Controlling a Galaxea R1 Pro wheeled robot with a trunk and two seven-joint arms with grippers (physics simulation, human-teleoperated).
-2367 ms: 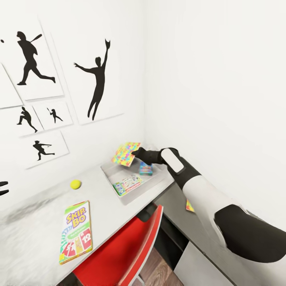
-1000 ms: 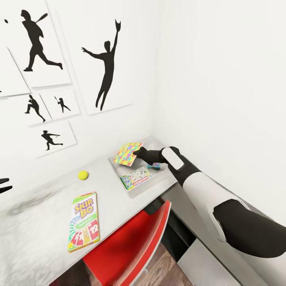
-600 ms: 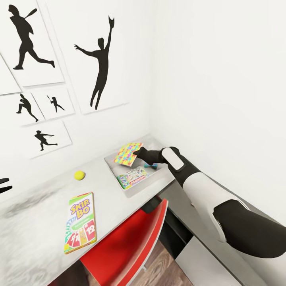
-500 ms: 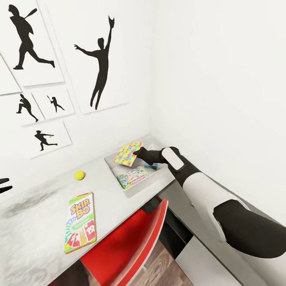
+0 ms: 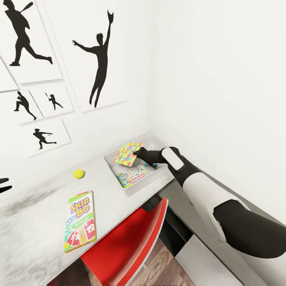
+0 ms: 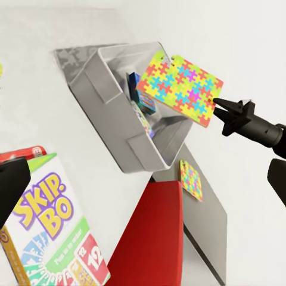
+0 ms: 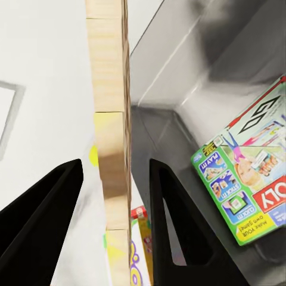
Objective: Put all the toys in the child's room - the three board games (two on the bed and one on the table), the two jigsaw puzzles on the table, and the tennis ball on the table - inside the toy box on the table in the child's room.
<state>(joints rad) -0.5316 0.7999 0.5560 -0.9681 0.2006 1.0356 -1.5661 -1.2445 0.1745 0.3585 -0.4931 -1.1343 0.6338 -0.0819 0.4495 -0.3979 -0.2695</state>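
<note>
My right gripper (image 5: 136, 153) is shut on one edge of a multicoloured jigsaw puzzle (image 5: 127, 154), holding it tilted in the air over the far part of the light-grey toy box (image 5: 112, 170). The Monopoly board game (image 5: 133, 176) lies inside the box, and a blue board game (image 6: 134, 88) stands against its wall. In the right wrist view the puzzle (image 7: 111, 149) appears edge-on between the fingers (image 7: 173, 220). A second jigsaw puzzle (image 6: 190, 180) lies on the table's lower section. The tennis ball (image 5: 79, 173) and Skip-Bo game (image 5: 80, 225) rest on the table (image 5: 43, 206). My left gripper (image 5: 3, 185) hovers open at the left.
A red chair (image 5: 131, 242) is pushed under the table edge below the toy box. White walls meet in the corner behind the box, with black silhouette posters (image 5: 99, 55) on the left wall. Wooden floor (image 5: 163, 274) shows beside the chair.
The head view has shifted a little. My right gripper still holds the puzzle at about the same spot over the toy box, and nothing on the table has moved.
</note>
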